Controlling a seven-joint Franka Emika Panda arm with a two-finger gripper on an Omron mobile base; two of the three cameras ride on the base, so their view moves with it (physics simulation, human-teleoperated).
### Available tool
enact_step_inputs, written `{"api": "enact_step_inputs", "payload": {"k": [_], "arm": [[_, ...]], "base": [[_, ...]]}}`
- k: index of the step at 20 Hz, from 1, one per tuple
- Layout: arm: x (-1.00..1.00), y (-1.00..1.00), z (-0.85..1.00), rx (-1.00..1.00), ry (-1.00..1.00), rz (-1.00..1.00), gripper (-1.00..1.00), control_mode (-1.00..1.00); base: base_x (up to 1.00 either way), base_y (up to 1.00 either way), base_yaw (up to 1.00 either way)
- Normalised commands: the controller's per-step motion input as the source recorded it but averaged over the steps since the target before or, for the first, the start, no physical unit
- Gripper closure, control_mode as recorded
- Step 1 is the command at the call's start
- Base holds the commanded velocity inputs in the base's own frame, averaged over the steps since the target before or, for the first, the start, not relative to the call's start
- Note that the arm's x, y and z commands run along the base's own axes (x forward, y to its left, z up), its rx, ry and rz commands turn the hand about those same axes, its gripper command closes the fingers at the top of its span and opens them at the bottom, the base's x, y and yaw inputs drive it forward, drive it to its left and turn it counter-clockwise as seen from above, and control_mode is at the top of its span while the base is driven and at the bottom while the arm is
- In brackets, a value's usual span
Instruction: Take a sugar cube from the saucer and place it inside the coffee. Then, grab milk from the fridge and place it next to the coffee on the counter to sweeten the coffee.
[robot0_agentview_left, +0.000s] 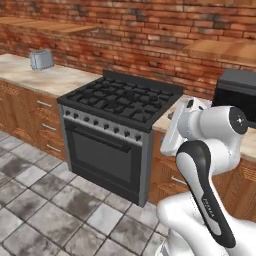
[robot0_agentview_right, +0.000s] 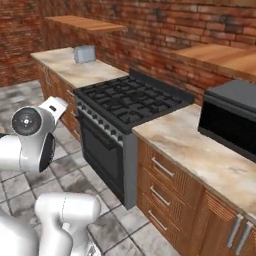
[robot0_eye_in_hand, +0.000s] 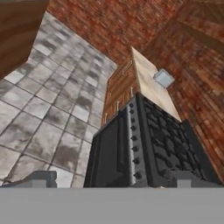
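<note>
My gripper (robot0_eye_in_hand: 113, 180) is open, its two grey fingertips (robot0_eye_in_hand: 42, 178) wide apart with nothing between them. It looks along the black stove (robot0_eye_in_hand: 148, 144) toward the far stretch of beige counter (robot0_eye_in_hand: 151, 85). The same counter (robot0_agentview_left: 55, 77) runs left of the stove in the left base view. In the right base view the counter (robot0_agentview_right: 195, 145) continues right of the stove over wooden drawers. The sugar cube, saucer, coffee, milk and fridge are out of view.
A black gas stove (robot0_agentview_left: 120, 100) (robot0_agentview_right: 130, 102) stands between the counter sections. A grey toaster (robot0_agentview_left: 41, 60) (robot0_agentview_right: 84, 53) (robot0_eye_in_hand: 163, 78) sits on the far counter. A black microwave (robot0_agentview_left: 237, 92) (robot0_agentview_right: 232, 117) is at the right. Grey tiled floor (robot0_agentview_left: 45, 200) lies open in front.
</note>
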Motion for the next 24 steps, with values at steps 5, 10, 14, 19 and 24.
{"api": "enact_step_inputs", "payload": {"k": [5, 10, 14, 19, 24], "arm": [[0.0, 0.0, 0.0, 0.0, 0.0, 0.0, -1.0, 1.0], [0.0, 0.0, 0.0, 0.0, 0.0, 0.0, -1.0, 1.0], [0.0, 0.0, 0.0, 0.0, 0.0, 0.0, -1.0, 1.0], [0.0, 0.0, 0.0, 0.0, 0.0, 0.0, -1.0, 1.0], [0.0, 0.0, 0.0, 0.0, 0.0, 0.0, -1.0, 1.0]], "base": [[0.11, 0.33, 0.48], [0.18, 0.24, 0.46], [0.12, 0.14, 0.51], [0.06, 0.16, 0.5], [0.01, 0.08, 0.53]]}}
